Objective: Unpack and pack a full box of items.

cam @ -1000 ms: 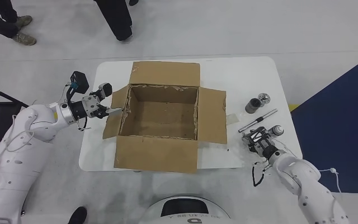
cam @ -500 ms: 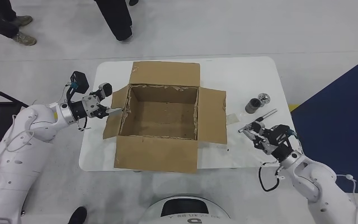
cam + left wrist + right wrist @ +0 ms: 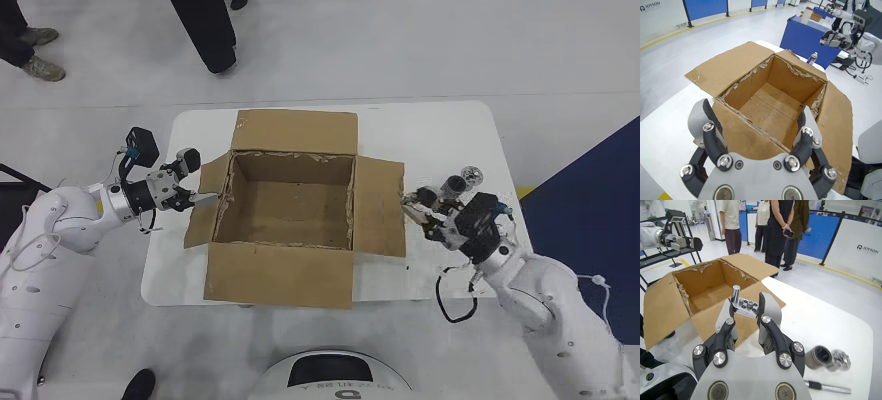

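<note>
Clamping a small metal block (image 3: 746, 312) by its two ends, the right gripper (image 3: 745, 302) holds it over the right flap of the cardboard box (image 3: 702, 289). The block's long axis runs jaw to jaw; its steel pin (image 3: 735, 293) stands upright. The left gripper (image 3: 754, 106) is spread wide, empty, at the left flap.

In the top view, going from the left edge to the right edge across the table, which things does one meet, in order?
left gripper → cardboard box → metal block, held in the right gripper → dark cylinder → flanged ring
</note>
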Controlling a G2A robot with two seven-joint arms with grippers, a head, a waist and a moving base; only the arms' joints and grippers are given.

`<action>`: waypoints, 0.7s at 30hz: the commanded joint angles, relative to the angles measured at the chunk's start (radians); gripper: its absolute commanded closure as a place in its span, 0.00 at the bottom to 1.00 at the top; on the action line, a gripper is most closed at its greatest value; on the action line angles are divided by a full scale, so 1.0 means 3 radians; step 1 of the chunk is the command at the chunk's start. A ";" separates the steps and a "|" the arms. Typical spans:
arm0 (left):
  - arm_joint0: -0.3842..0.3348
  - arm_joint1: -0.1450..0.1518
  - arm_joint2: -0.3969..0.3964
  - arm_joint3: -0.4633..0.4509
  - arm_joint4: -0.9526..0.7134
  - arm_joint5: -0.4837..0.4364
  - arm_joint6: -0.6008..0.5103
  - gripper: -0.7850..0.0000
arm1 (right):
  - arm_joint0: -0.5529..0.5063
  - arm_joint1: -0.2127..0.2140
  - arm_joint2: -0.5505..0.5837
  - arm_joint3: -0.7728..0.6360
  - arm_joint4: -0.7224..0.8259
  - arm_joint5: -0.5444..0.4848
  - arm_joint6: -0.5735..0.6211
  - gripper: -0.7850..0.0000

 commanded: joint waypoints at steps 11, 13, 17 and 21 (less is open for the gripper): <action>0.0000 0.0000 0.0000 0.0000 0.0000 0.0000 0.0000 0.00 | 0.1880 -0.0427 -0.2089 0.0733 -0.0196 0.0861 0.1518 1.00; 0.0000 0.0000 0.0000 0.0000 0.0000 0.0000 0.0000 0.00 | 0.2096 -0.0519 -0.2311 0.0859 -0.0127 0.1003 0.1715 1.00; 0.0000 0.0000 0.0000 0.0000 0.0000 0.0000 0.0000 0.00 | 0.2449 -0.0705 -0.2684 0.1121 -0.0032 0.1284 0.1978 1.00; 0.0000 0.0000 0.0000 0.0000 0.0000 0.0000 0.0000 0.00 | 0.2743 -0.0888 -0.2960 0.1437 0.0030 0.1550 0.2184 1.00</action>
